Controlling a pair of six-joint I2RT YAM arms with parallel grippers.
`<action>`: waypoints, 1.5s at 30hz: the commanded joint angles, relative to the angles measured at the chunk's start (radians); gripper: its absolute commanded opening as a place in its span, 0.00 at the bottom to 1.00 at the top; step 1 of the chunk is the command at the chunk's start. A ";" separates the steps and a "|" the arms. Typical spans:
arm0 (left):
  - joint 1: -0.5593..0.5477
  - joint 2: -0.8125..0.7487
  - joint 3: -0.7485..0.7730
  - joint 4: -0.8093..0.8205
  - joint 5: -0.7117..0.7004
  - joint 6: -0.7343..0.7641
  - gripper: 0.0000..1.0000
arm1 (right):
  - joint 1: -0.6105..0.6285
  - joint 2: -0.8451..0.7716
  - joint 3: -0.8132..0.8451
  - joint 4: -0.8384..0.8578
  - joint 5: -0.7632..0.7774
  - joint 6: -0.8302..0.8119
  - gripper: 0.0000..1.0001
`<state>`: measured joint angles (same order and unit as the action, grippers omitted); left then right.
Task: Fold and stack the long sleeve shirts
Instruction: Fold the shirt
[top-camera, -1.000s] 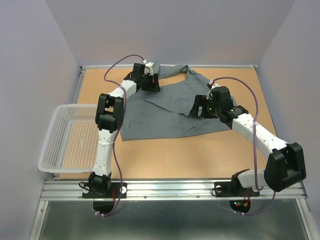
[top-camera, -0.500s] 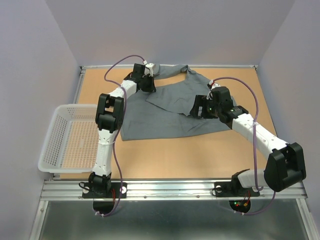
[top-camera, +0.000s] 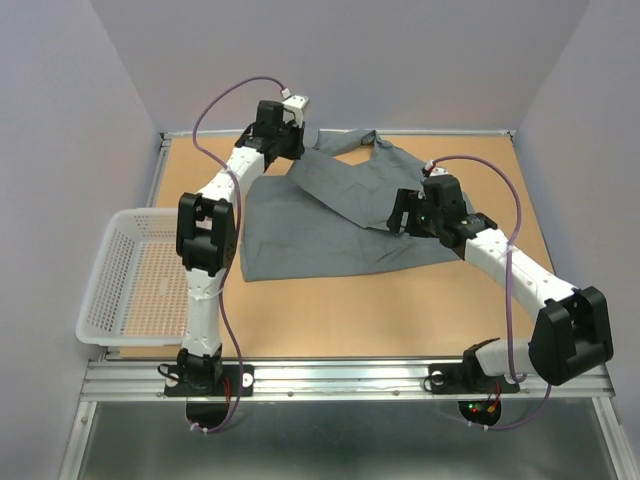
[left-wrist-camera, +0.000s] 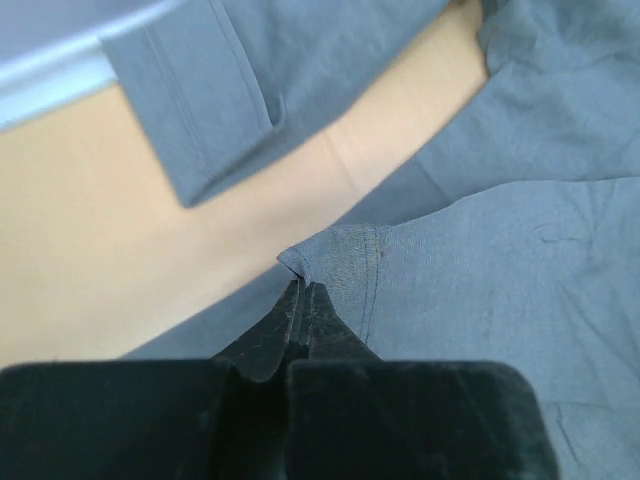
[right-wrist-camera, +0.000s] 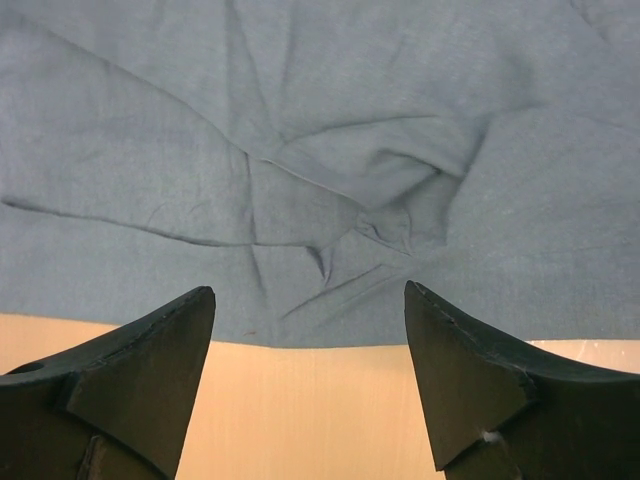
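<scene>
Tabletop (left-wrist-camera: 130, 260) flanks shirt (left-wrist-camera: 480, 300) edge pinched by left gripper (left-wrist-camera: 300, 295).

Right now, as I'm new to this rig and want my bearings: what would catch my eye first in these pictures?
A grey shirt lies crumpled across the middle of the table. The left arm reaches to the far edge, its jaws shut on a hemmed corner of the shirt, while the right arm's jaws stand open over the shirt's right part. A white basket sits at the table's left edge.
</scene>
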<state>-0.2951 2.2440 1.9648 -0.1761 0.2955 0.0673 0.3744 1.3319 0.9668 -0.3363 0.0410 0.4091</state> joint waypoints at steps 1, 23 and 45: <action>-0.006 -0.127 0.075 0.039 -0.079 0.089 0.00 | -0.014 0.013 0.000 0.016 0.079 0.059 0.80; -0.160 -0.104 0.170 0.279 -0.217 0.220 0.00 | -0.069 0.228 0.035 0.095 0.077 0.146 0.56; -0.299 -0.092 0.224 0.400 -0.334 0.177 0.00 | -0.147 0.411 0.026 0.312 -0.085 0.336 0.40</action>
<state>-0.5739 2.1750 2.1345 0.1402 -0.0044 0.2558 0.2523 1.7142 0.9680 -0.1089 -0.0029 0.6846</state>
